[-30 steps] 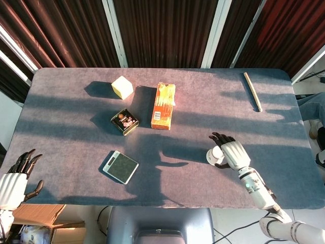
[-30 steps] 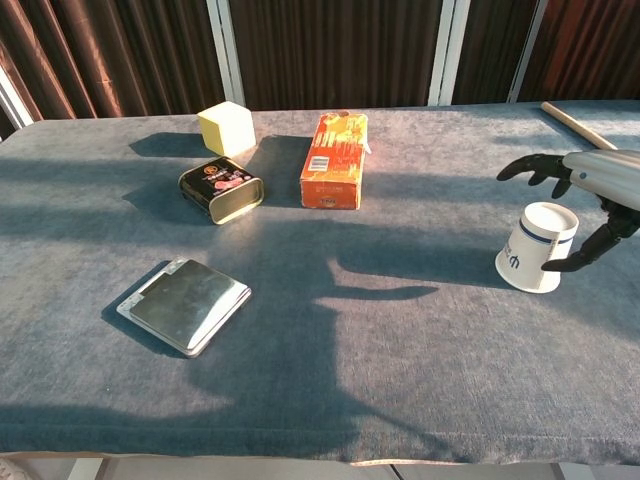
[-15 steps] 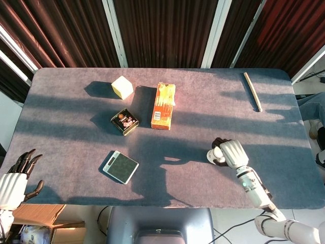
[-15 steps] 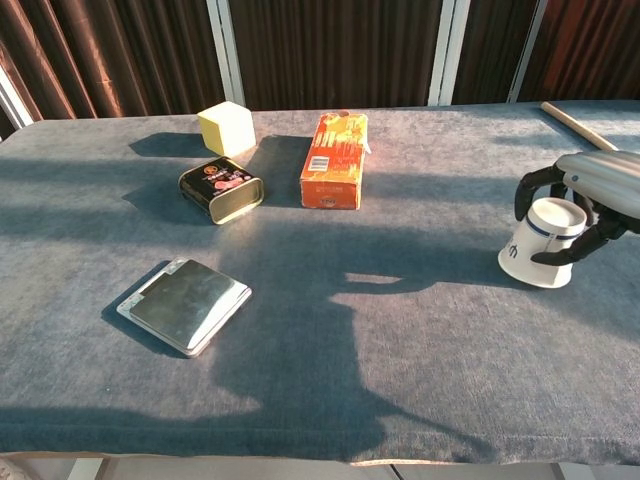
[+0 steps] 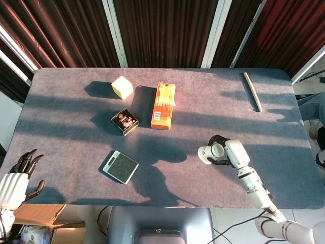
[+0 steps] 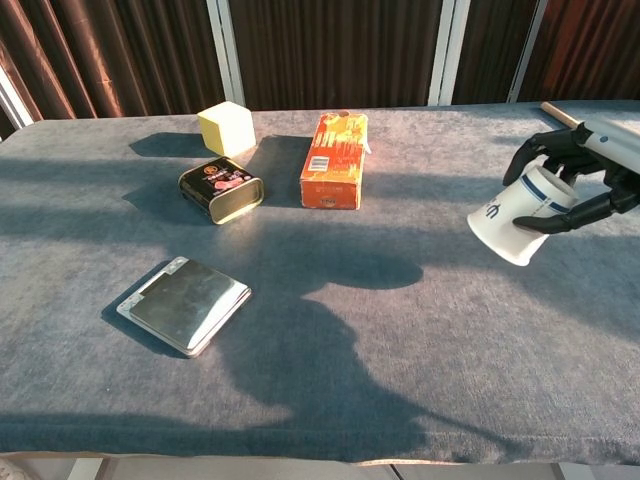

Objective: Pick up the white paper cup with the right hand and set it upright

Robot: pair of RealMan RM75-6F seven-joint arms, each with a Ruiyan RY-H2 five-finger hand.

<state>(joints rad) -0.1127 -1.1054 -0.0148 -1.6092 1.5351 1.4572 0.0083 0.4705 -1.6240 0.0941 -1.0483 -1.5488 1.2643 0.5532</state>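
White paper cup (image 6: 513,219) gripped in the right robot hand (image 6: 580,180), dark fingers (image 6: 545,150) curled round its narrow end, thumb underneath. Lifted clear of the desk (image 6: 400,330) and tilted, wide open mouth pointing down and toward the left edge, blue band and a small dark logo showing on its side. Held over the right half of the desk, nearer the front edge than the back; same cup (image 5: 206,152) and same robot hand (image 5: 227,151) seen from the head view. Left robot hand (image 5: 15,179) over the desk's front left corner, fingers apart and holding nothing. Elsewhere on the grey cloth: a yellow cube (image 5: 122,87) toward the back left, an orange carton (image 5: 163,105) lying flat near the middle, a dark tin (image 5: 125,122) lying on its side just left of the carton, a flat silver case (image 5: 120,166) nearer the front edge, and a wooden stick (image 5: 252,91) close to the back right corner. Broad shadow cast across the front middle of the desk.
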